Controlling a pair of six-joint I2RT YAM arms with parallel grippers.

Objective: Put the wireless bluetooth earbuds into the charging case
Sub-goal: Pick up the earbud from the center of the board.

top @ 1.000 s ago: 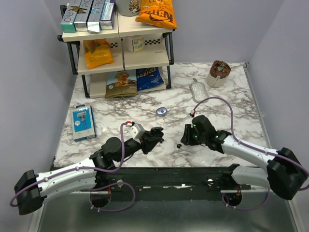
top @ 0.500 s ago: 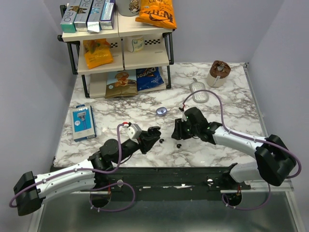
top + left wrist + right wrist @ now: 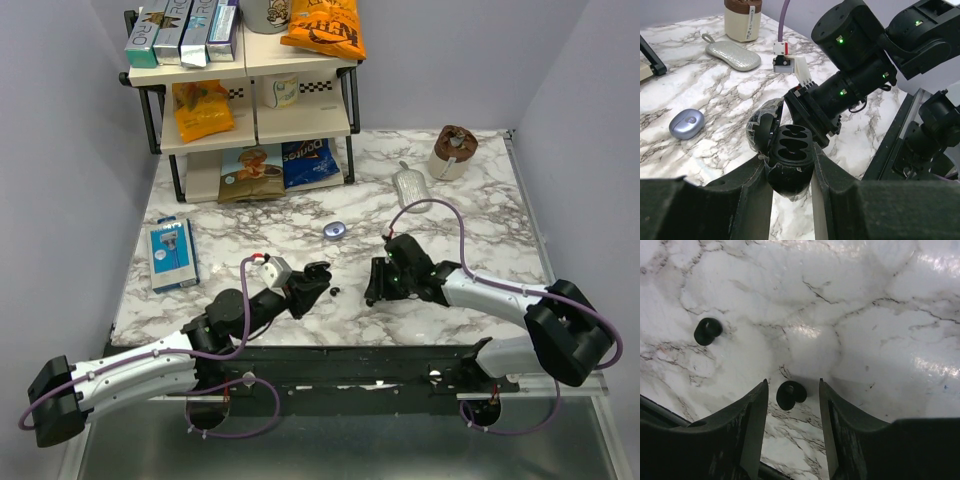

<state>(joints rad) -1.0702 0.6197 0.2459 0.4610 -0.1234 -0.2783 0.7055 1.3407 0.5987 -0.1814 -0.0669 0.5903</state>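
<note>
My left gripper [image 3: 312,284] is shut on the open black charging case [image 3: 790,150] and holds it near the table's front. The lid [image 3: 761,131] is tipped back and the two sockets look empty. In the left wrist view the left gripper [image 3: 790,167] clamps the case's lower body. One glossy black earbud [image 3: 790,394] lies on the marble between the fingers of my open right gripper [image 3: 792,386]. The fingers stand either side of it without touching. The second earbud [image 3: 707,331] lies loose to the left and also shows in the top view [image 3: 333,291], between the two grippers. The right gripper [image 3: 375,287] is low over the table.
A pale purple pod [image 3: 334,230] lies behind the grippers. A grey pouch [image 3: 410,188] and a brown-topped cup [image 3: 453,150] are at the back right. A shelf rack [image 3: 250,100] with snacks stands at the back left. A blue box [image 3: 172,252] lies at the left.
My right gripper swung left and back, then came down toward the near edge and now straddles one earbud. The left gripper with the case has barely moved.
</note>
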